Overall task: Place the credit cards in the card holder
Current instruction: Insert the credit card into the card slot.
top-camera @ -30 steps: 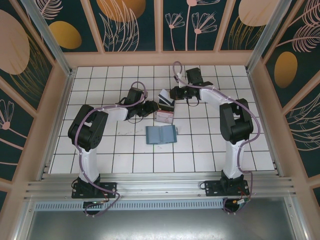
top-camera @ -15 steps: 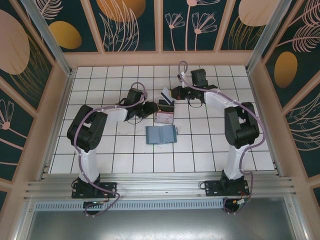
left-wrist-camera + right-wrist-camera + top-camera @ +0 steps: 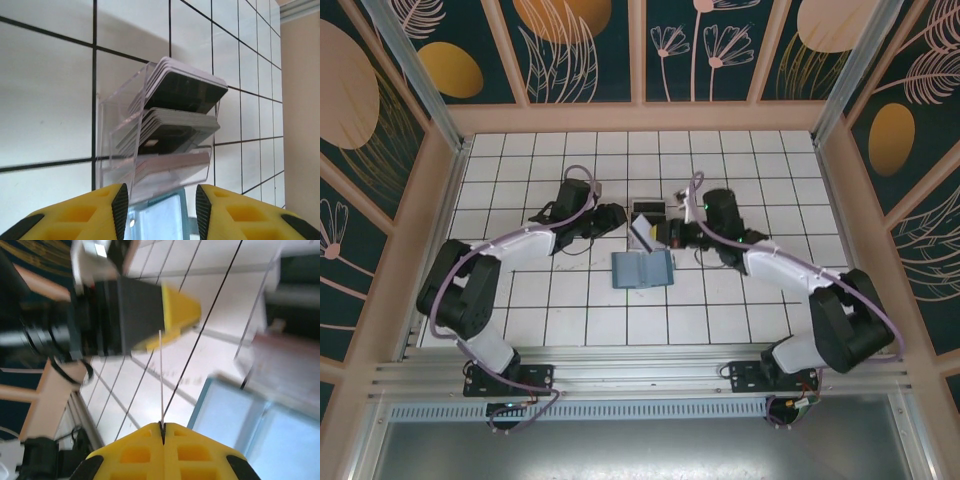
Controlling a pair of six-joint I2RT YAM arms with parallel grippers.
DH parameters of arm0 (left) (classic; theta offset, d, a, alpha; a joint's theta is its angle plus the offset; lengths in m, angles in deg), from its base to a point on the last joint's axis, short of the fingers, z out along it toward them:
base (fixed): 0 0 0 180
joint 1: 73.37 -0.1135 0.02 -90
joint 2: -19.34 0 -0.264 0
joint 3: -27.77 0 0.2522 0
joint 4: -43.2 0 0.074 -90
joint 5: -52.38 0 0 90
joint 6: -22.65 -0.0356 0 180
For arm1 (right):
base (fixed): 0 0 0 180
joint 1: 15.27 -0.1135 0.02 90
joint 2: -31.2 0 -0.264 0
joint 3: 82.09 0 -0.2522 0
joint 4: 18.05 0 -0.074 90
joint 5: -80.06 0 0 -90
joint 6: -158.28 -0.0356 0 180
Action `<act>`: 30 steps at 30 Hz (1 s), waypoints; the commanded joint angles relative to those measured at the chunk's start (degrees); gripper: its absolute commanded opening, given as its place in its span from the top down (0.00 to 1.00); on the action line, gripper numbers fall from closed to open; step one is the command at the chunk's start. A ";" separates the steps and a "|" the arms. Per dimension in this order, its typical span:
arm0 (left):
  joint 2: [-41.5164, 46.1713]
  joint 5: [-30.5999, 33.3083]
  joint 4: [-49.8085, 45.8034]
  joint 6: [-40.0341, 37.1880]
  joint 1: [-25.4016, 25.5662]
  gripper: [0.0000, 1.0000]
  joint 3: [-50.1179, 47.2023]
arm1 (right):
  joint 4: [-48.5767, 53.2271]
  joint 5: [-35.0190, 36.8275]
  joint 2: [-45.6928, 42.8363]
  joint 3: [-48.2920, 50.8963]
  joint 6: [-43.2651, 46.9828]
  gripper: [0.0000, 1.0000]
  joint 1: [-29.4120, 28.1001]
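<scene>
The card holder (image 3: 643, 270) is a teal wallet lying open on the white tiles, its inside pale blue (image 3: 265, 435). My right gripper (image 3: 663, 234) is shut on one thin credit card (image 3: 643, 233) just beyond the wallet's far edge. In the right wrist view that card (image 3: 161, 380) stands edge-on out of my right gripper (image 3: 162, 426). More credit cards (image 3: 185, 92), dark and pinkish, are stacked in a clear plastic box (image 3: 125, 130). My left gripper (image 3: 159, 192) is open with its tips at the box's near end and nothing between them. It sits left of the box (image 3: 648, 208).
A wooden frame with patterned panels walls in the tiled floor (image 3: 740, 300) on three sides. The left arm's yellow finger (image 3: 175, 310) and black wrist lie close ahead of the held card. Both arms crowd the middle of the floor near the wallet.
The right arm has swung the card from the far side of the floor toward the wallet. The left arm has shifted left. The clear box has stayed in the same place.
</scene>
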 commanded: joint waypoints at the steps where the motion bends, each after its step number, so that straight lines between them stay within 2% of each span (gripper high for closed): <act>1: 2.84 2.23 -1.60 0.75 0.25 0.57 -5.14 | -9.34 8.81 -2.34 9.23 -10.40 0.95 -5.04; 6: 5.52 0.59 0.60 1.79 0.92 0.57 -13.51 | -18.84 17.21 -4.90 19.24 -17.33 0.96 -8.35; 12: 5.88 1.06 2.20 2.99 4.20 0.57 -18.64 | -24.14 21.90 -7.12 25.31 -19.64 0.98 -8.56; 22: -0.08 1.09 10.89 4.25 5.13 0.62 -22.25 | -33.05 19.68 0.72 26.05 -15.70 0.97 -7.77; 30: -0.42 1.97 14.10 5.79 5.57 0.77 -25.28 | -43.76 13.20 11.53 23.96 -17.31 0.98 -7.13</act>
